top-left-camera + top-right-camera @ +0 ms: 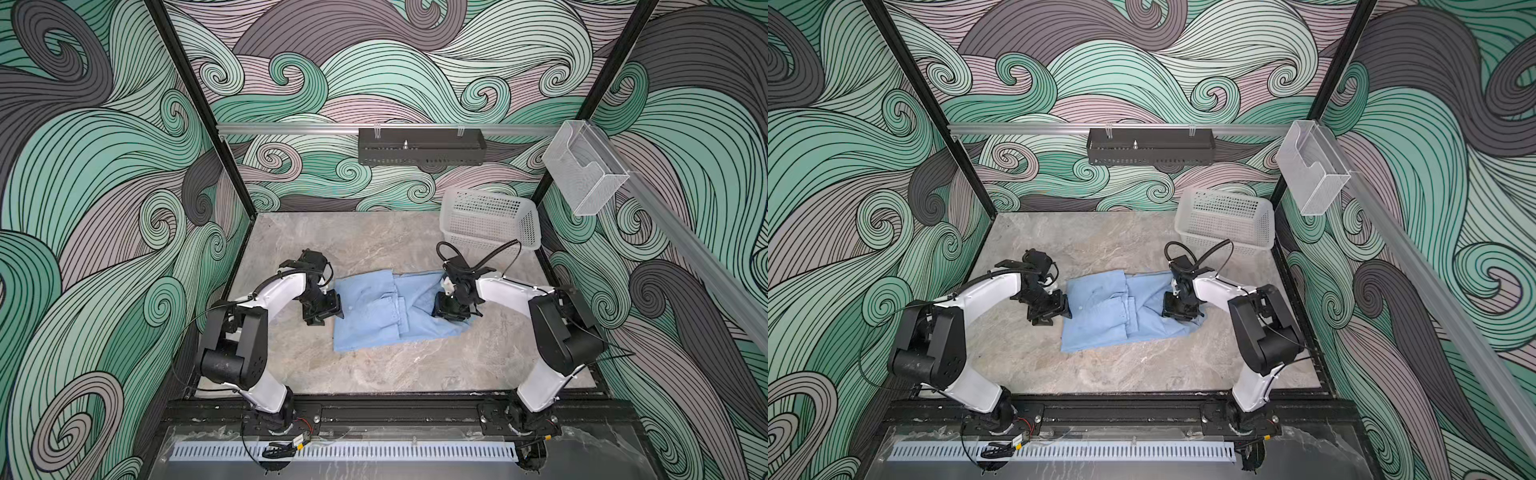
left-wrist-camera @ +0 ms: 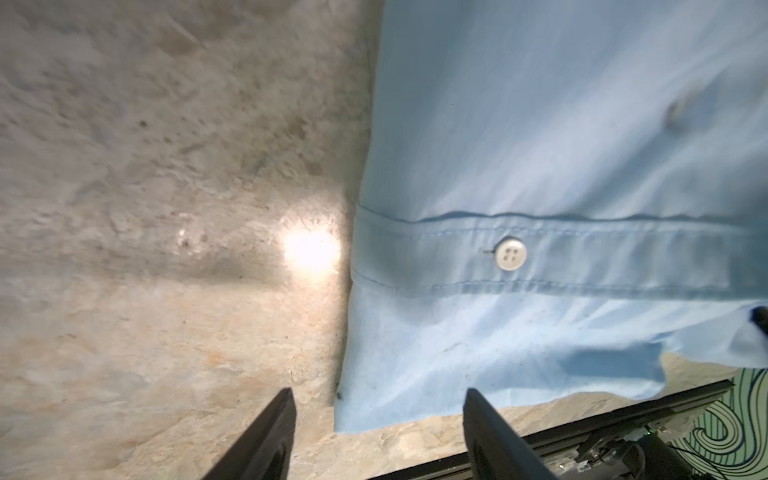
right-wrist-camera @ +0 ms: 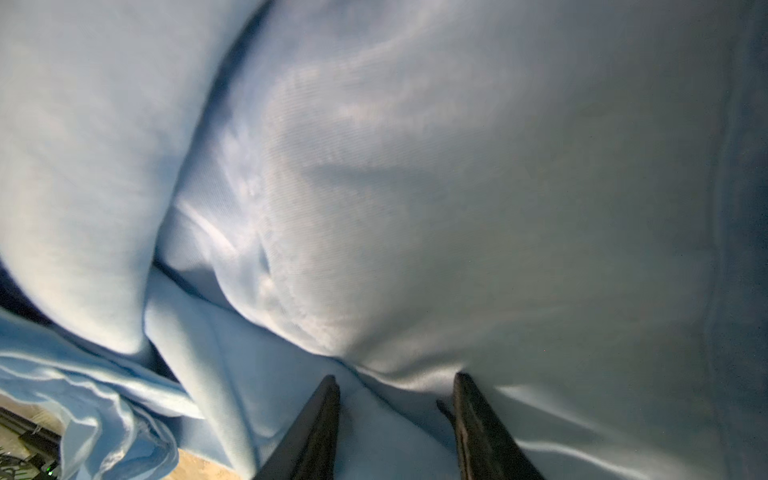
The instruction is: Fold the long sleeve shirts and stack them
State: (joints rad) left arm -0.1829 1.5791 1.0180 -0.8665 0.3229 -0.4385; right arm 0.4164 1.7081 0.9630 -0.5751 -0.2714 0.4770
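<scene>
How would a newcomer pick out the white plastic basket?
Find the grey marbled tabletop; look to its far right corner. There sits the white perforated plastic basket. Unlike the clear plastic box on the rail above, it rests on the tabletop.

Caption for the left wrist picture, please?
Open left gripper poised at the corner of a light blue button-up shirt on a grey marbled table.

Status: light blue shirt (image 1: 1113, 316) lies partly folded on the table (image 1: 1100, 374).
My left gripper (image 1: 1064, 309) sits at the shirt's left edge; my right gripper (image 1: 1177, 311) is down on its rumpled right part. The white basket (image 1: 1225, 224) stands at the far right corner, well apart from the shirt.
</scene>
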